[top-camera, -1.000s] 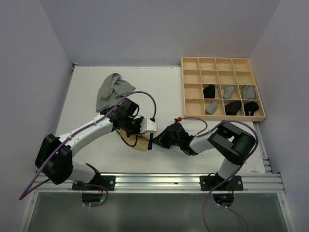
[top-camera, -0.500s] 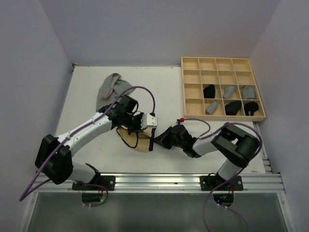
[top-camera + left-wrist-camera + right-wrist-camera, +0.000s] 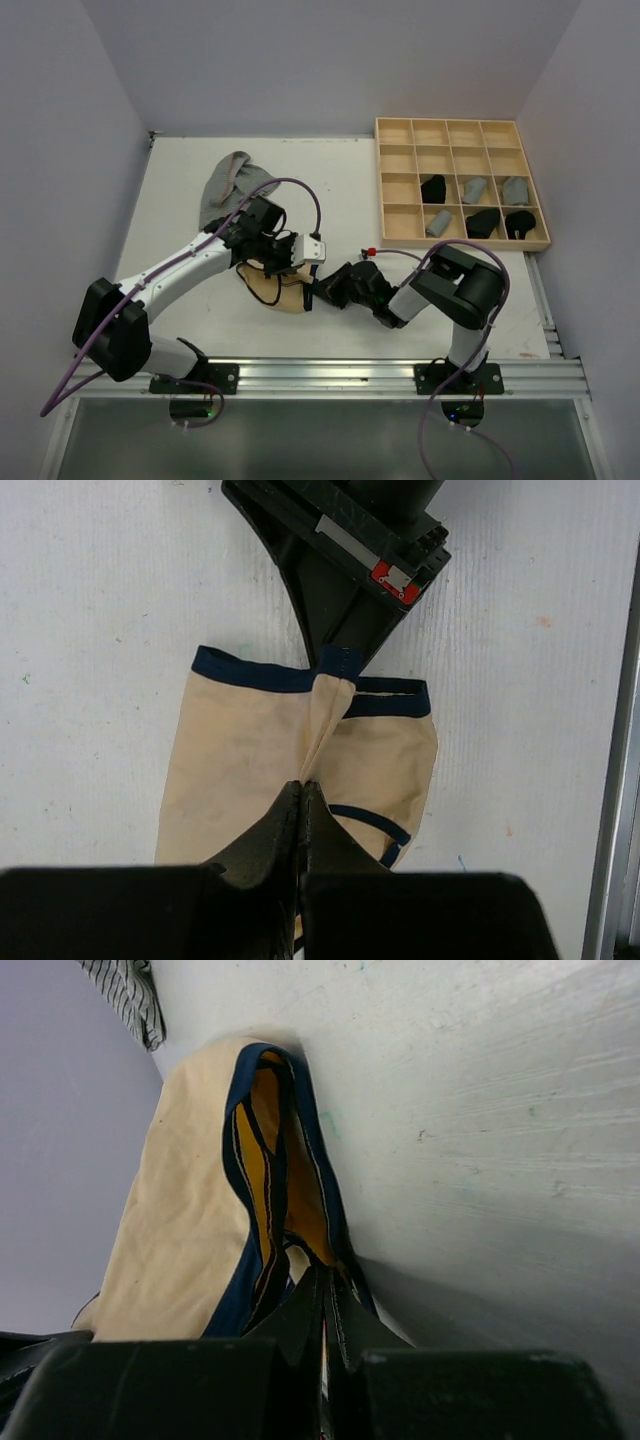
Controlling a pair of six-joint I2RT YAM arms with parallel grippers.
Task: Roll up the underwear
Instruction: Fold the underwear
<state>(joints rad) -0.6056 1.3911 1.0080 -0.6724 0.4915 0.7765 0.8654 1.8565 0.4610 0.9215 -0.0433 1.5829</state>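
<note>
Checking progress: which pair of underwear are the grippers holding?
The tan-beige pair with navy trim, pinched by the left gripper and right gripper; the grey pair lies loose farther back, others sit in the tray.

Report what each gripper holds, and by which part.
Both hold the tan-beige cloth underwear with navy trim: left gripper pinches a fold in its beige middle, right gripper pinches the navy waistband.

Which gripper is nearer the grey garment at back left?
Left. The left gripper is in front of the grey garment; the right gripper is farther forward and right. Both grip the tan underwear.
</note>
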